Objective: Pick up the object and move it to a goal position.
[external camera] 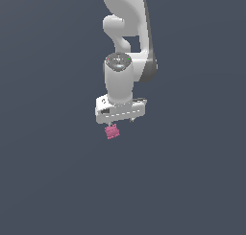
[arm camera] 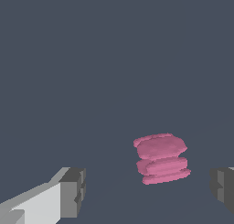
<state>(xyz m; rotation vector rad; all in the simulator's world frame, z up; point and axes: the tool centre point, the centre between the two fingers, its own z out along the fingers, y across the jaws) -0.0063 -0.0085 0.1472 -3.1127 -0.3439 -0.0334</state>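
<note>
The object [external camera: 112, 132] is a small pink ridged block lying on the dark grey floor, just below the white hand in the exterior view. In the wrist view the object [arm camera: 161, 158] lies between the two fingers, nearer the finger at the picture's edge [arm camera: 223, 187] than the other grey pad [arm camera: 73, 191]. My gripper [arm camera: 148, 191] is open, with wide gaps on both sides of the block and no contact. In the exterior view the gripper [external camera: 120, 120] hangs above the block, its short fingertips barely showing under the hand.
The white arm [external camera: 127, 32] rises behind the hand toward the top of the exterior view. All around lies plain dark grey floor [external camera: 192, 181] with no other objects.
</note>
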